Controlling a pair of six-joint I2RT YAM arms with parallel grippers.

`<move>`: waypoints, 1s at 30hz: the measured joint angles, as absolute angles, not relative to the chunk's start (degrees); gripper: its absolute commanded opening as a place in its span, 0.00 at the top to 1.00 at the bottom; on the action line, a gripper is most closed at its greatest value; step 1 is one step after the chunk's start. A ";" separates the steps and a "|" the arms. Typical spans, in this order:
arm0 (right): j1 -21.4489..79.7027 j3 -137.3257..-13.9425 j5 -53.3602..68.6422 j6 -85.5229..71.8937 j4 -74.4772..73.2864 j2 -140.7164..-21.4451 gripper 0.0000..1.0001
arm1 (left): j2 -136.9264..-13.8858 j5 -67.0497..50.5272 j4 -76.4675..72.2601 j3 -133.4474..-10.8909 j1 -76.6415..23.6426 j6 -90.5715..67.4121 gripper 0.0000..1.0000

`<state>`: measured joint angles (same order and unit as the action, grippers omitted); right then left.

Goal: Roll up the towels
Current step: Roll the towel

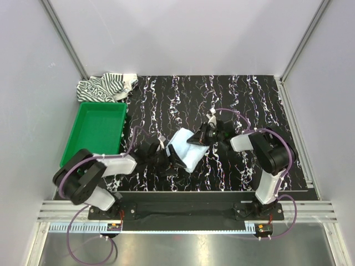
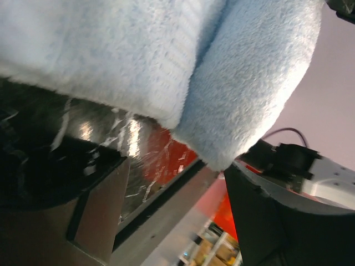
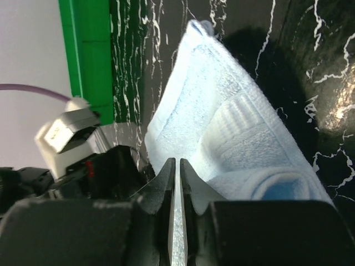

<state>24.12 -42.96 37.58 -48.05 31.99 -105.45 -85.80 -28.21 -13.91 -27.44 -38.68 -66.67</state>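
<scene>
The light blue towel (image 1: 187, 152) lies partly folded at the middle of the black marbled table, between my two grippers. My right gripper (image 1: 197, 138) is at its far right edge; in the right wrist view its jaws (image 3: 177, 164) are closed to a thin slit with nothing in it, over the towel (image 3: 222, 122). My left gripper (image 1: 172, 157) is at the towel's near left edge, open; in the left wrist view (image 2: 177, 177) the towel's folds (image 2: 166, 55) hang just ahead of its spread fingers. The striped towel (image 1: 105, 86) lies crumpled at the back left corner.
A green tray (image 1: 83, 111) stands at the left, beside the left arm; it also shows in the right wrist view (image 3: 89, 55). White walls close in the table at the back and sides. The right arm (image 2: 310, 172) shows behind the towel in the left wrist view.
</scene>
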 measured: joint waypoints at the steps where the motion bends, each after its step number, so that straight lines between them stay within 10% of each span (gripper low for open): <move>1: 24.38 -42.96 37.12 -47.70 31.66 -105.67 0.87 | -84.12 -27.07 -11.29 -27.64 -38.68 -65.30 0.25; 12: 26.92 -44.25 35.05 -47.40 33.47 -110.56 0.89 | -67.24 -1.58 20.10 -46.87 -49.98 -43.31 0.27; 30: 27.51 -44.82 33.89 -46.72 32.67 -110.52 0.90 | -87.42 20.49 20.43 -56.99 -70.76 -10.28 0.21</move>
<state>27.51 -44.82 33.89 -46.72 32.67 -110.52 -87.42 20.49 20.43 -56.99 -70.76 -10.28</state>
